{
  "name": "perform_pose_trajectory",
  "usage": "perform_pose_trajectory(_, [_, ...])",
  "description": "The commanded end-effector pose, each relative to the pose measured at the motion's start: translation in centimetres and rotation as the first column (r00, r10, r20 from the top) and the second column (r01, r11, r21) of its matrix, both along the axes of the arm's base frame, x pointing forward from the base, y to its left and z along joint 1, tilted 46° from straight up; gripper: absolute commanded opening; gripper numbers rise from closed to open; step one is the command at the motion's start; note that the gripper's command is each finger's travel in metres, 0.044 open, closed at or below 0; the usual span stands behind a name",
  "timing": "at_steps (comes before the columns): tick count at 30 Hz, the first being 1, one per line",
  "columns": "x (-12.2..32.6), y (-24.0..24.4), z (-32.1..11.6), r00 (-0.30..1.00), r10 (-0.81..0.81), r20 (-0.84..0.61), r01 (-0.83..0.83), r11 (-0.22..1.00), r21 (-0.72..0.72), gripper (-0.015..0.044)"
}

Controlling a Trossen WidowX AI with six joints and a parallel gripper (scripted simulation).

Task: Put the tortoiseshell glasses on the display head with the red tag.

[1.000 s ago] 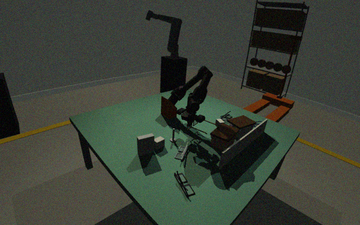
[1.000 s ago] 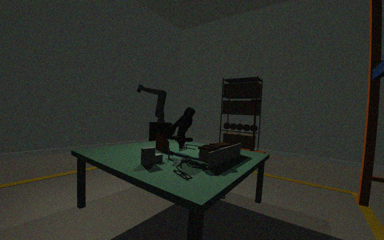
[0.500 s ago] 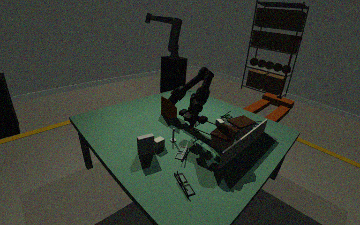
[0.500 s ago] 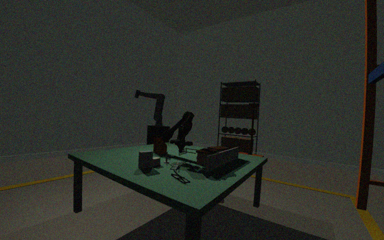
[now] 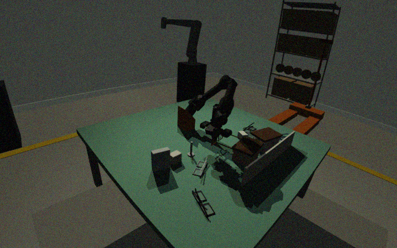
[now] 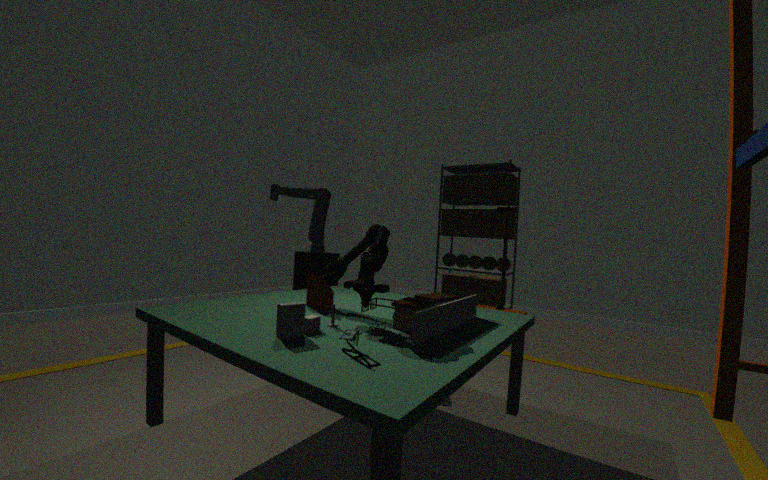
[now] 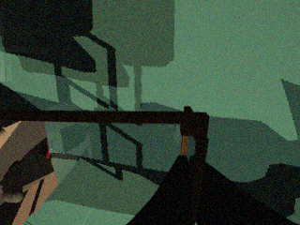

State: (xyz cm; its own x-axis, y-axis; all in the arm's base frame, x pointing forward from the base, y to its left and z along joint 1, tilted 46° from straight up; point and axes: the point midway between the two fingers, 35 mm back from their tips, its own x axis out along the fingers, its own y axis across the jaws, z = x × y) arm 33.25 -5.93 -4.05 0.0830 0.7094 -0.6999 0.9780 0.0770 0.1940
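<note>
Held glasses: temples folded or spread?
Spread. In the top view, two thin temples run out from the frame at the tool, side by side with a gap between, toward the brown blocks.

The bench (image 5: 122, 140) (image 6: 237, 331) below the end effector (image 5: 215, 141) (image 6: 367, 305) (image 7: 191, 161) is plain green. The glasses frame (image 7: 112, 116) at its tips looks dark brown, with an orange-amber patch. Beyond the bench, the floor stripe (image 5: 41, 145) (image 6: 84, 359) is yellow.

Glasses (image 5: 202, 204) (image 6: 360, 357) on the table (image 5: 131, 140) (image 6: 226, 322).
</note>
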Motion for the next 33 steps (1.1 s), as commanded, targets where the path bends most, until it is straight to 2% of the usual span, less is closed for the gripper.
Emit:
perform_pose_trajectory(1, [0.7,-0.1,0.3,1.0,-0.007,0.004,0.007,1.0,0.003,0.0])
perform_pose_trajectory(33, [4.7,0.2,1.1,1.0,-0.006,0.006,0.006,1.0,0.006,0.0])
